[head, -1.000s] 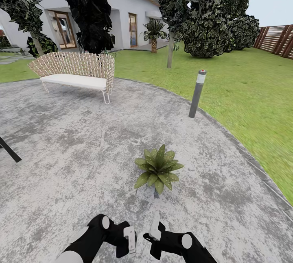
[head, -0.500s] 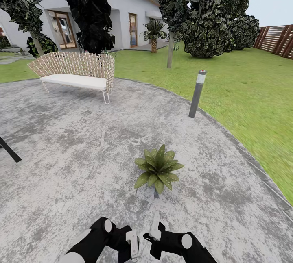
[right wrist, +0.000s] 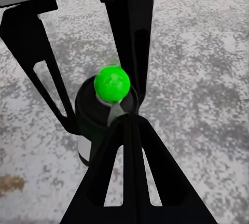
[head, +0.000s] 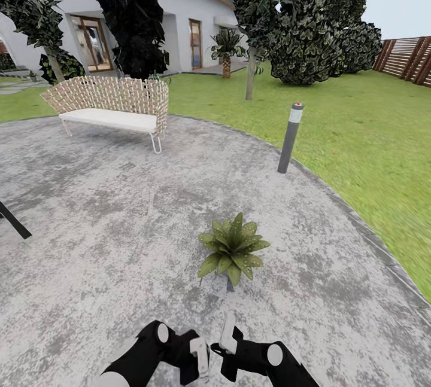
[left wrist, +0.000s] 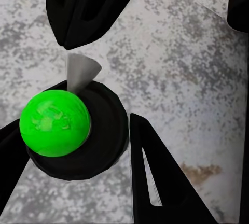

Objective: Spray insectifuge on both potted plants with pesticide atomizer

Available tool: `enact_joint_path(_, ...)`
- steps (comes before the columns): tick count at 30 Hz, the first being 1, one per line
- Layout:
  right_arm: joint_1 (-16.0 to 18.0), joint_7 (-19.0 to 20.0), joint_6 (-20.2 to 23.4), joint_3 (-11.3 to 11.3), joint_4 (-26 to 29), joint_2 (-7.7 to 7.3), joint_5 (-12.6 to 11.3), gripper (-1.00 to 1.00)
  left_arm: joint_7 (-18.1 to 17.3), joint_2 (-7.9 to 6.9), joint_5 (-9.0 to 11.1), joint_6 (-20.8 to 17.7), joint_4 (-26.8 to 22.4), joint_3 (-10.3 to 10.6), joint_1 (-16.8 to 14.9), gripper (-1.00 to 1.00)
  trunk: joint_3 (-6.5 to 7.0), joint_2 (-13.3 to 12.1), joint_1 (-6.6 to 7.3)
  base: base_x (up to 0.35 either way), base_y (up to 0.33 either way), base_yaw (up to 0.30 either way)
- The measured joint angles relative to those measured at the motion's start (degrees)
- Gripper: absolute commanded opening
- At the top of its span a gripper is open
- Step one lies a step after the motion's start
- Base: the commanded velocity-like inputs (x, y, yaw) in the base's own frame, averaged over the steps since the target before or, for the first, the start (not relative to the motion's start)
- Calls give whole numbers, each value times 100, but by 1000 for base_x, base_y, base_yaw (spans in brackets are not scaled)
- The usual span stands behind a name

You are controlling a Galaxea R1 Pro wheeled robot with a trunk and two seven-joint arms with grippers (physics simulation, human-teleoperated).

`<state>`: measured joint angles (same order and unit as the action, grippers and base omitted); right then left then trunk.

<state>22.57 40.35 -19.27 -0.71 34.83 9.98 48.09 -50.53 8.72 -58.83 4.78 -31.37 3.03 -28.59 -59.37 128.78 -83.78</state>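
Clamping atomizer (right wrist: 104,115): left gripper; right gripper beside it, seemingly apart.

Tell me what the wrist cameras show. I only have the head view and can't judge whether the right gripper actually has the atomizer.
Observer: It doesn't. In the right wrist view the right gripper is closed, empty, beside the black body of the atomizer.
Operator: What's on top of it?
Observer: A bright green ball sits on its black cap.
Operator: And the left gripper?
Observer: The left gripper is closed on the atomizer, a finger on either side of that cap, above the grey patio.
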Motion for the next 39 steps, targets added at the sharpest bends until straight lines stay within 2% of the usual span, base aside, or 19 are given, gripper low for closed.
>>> enact_joint_path(16, 0, 1, 0, 0, 0, 0, 0, -100, 0, 83, 7, 0, 34, 9, -5, -100, 0, 0, 0, 0, 0, 0)
enact_joint_path(26, 0, 0, 0, 0, 0, 0, 1, -100, 6, -30, 3, 0, 34, -33, -5, -100, 0, 0, 0, 0, 0, 0)
enact_joint_path(30, 0, 1, 0, 0, 0, 0, 1, -100, 6, -334, -6, -1, 34, -27, 0, -100, 0, 0, 0, 0, 0, 0)
enact_joint_path(39, 0, 0, 7, 0, -7, 0, 9, -100, 3, -1288, -18, 1, 133, -48, 12, -100, 0, 0, 0, 0, 0, 0)
